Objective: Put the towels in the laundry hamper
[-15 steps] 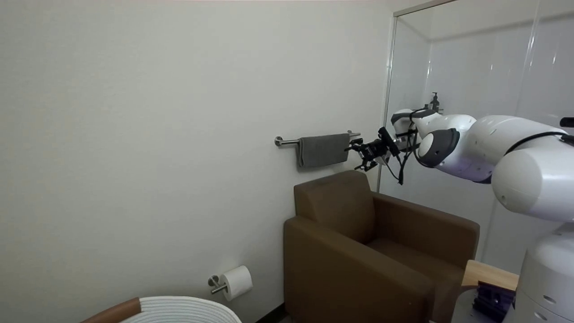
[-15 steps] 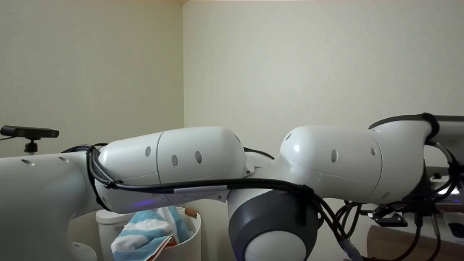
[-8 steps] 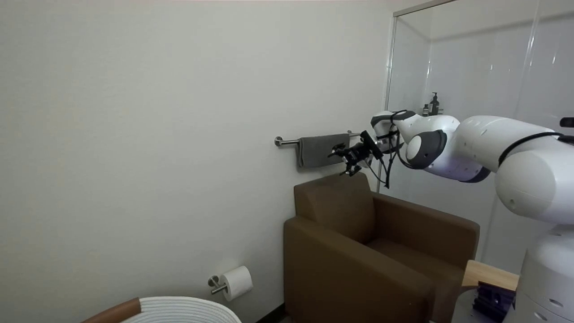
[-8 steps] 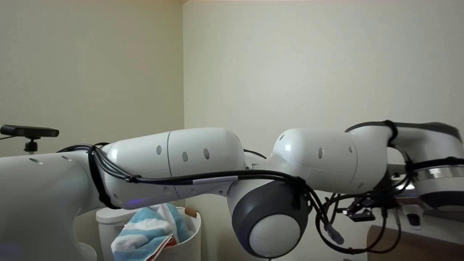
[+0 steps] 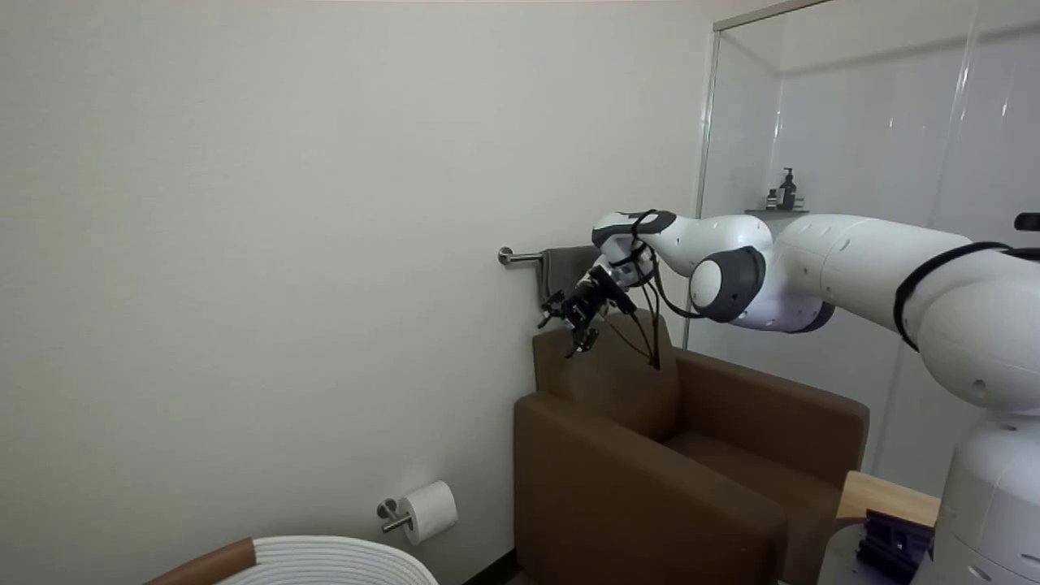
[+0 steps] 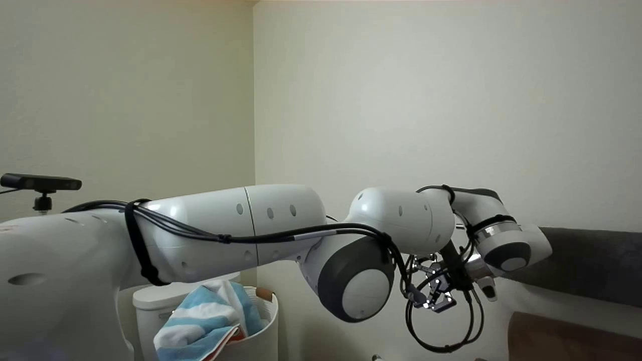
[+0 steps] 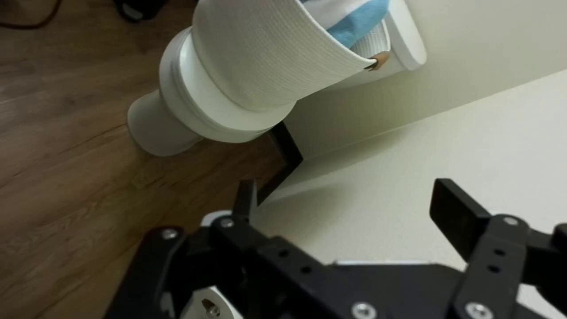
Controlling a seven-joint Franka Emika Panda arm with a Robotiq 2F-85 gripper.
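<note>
Fingers first: my black two-finger metal gripper (image 7: pixel 351 207) stands wide, nothing between those blocky black fingers (image 7: pixel 458 217), only white wall (image 7: pixel 487 155) and brown wooden floor (image 7: pixel 79 199) beyond. Below it hangs a loop of black cable (image 6: pixel 444 349), and that worries me: drop too low and it could hook the top edge of the brown boxy armchair (image 5: pixel 642 487). Careful now, my white jointed arm (image 5: pixel 861 256) overlaps the folded dark grey cloth towel (image 5: pixel 562 270) in both exterior views, and I can't judge the gap; a blind turn could drag that towel down from where it hangs, just beside the bare end of its straight metal bar (image 5: pixel 522 257). Not delivered yet, that one! And farther out, the round white woven hamper (image 7: pixel 274 57), brown-handled, perched on the white toilet (image 7: pixel 208 108) by the look of it: lean on its rim and I'd expect a tip. Over that rim, part in, part out, droops the light-blue-and-white striped cloth towel (image 6: pixel 200 316) with orange edging; catch the overhanging fold with a cable or fingertip and its own weight may haul it to the floor.
</note>
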